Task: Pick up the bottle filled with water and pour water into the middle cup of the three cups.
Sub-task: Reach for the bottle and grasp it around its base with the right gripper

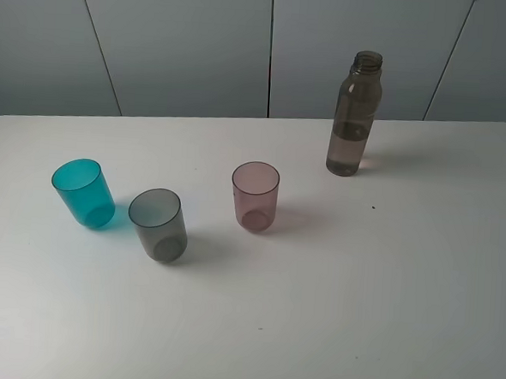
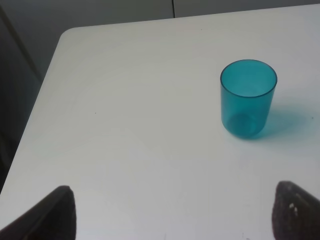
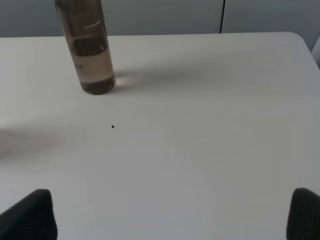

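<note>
The tall smoky brown-grey bottle (image 1: 355, 115) stands upright and uncapped at the back right of the white table (image 1: 383, 318), partly filled with water. It also shows in the right wrist view (image 3: 86, 50). Three cups stand in a row at left: a teal cup (image 1: 83, 193), the smoky grey middle cup (image 1: 158, 224) and a pale pink cup (image 1: 254, 196). The teal cup also shows in the left wrist view (image 2: 248, 99). My left gripper (image 2: 170, 212) is open and empty, well short of the teal cup. My right gripper (image 3: 170, 215) is open and empty, well short of the bottle.
Grey wall panels (image 1: 270, 44) run behind the table's back edge. The table's left edge and rounded corner (image 2: 70, 35) show in the left wrist view. A small dark speck (image 1: 373, 207) lies on the table in front of the bottle.
</note>
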